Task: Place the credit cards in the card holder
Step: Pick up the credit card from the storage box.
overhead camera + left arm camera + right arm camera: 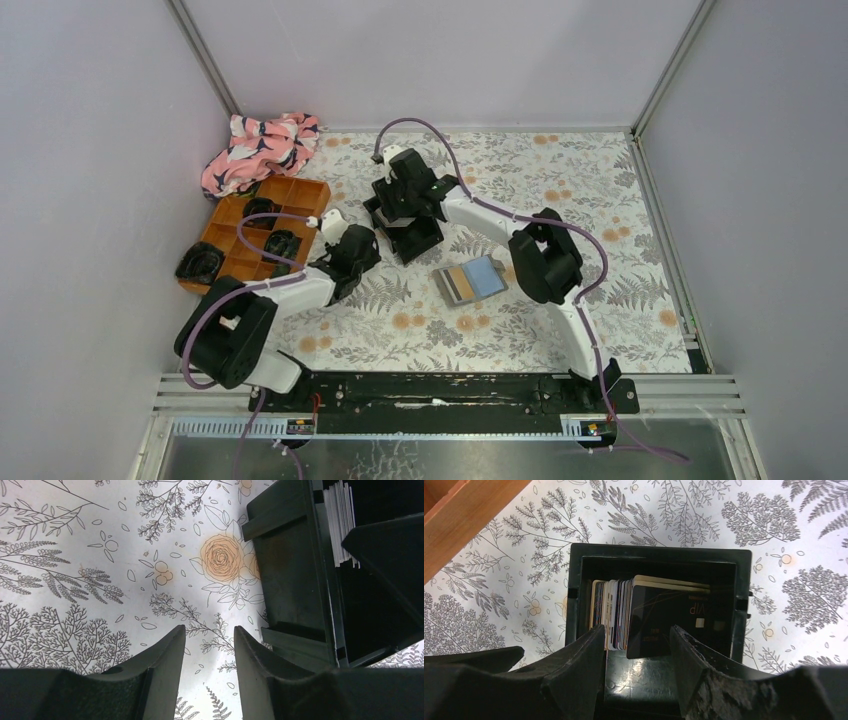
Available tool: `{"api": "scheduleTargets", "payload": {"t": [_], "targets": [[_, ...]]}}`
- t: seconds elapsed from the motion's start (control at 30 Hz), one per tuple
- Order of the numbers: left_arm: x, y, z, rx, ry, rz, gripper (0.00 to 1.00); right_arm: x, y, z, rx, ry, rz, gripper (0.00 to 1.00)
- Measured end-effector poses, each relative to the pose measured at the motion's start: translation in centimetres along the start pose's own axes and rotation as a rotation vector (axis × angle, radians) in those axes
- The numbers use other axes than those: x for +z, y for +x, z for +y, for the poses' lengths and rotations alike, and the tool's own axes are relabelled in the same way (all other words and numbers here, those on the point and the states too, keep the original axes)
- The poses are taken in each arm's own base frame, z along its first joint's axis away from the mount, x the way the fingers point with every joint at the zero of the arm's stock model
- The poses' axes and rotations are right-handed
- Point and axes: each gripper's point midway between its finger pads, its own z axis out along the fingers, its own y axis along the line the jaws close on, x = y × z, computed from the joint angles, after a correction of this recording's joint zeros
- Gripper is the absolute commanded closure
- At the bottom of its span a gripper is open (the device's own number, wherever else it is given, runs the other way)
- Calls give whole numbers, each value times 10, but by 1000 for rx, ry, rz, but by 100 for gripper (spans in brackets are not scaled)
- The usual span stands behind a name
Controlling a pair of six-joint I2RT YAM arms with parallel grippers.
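Your credit cards (615, 612) stand on edge in the black tray (659, 554), pale ones packed tight, a dark one leaning across. Both your right gripper (636, 630) above them and left gripper (210, 628) beside the tray are parted and empty; the card holder (472, 281) lies open nearby.

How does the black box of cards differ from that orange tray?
The black tray is one open well holding credit cards standing on edge; the orange tray is split into compartments, some holding dark round items. The orange tray is wider than the black tray. Both are open-topped and rest on the floral tablecloth.
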Motion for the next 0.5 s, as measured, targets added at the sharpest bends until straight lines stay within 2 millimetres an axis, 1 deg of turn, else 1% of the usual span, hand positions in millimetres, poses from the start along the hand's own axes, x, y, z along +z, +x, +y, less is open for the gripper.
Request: {"api": "scheduleTargets", "payload": {"t": [0.27,0.5], "targets": [[9,5,-3,-11,18,22,52,12,15,8,28,-54,55,44],[16,5,-7,-15,38,37,52,12,15,3,96,-101,61,52]]}}
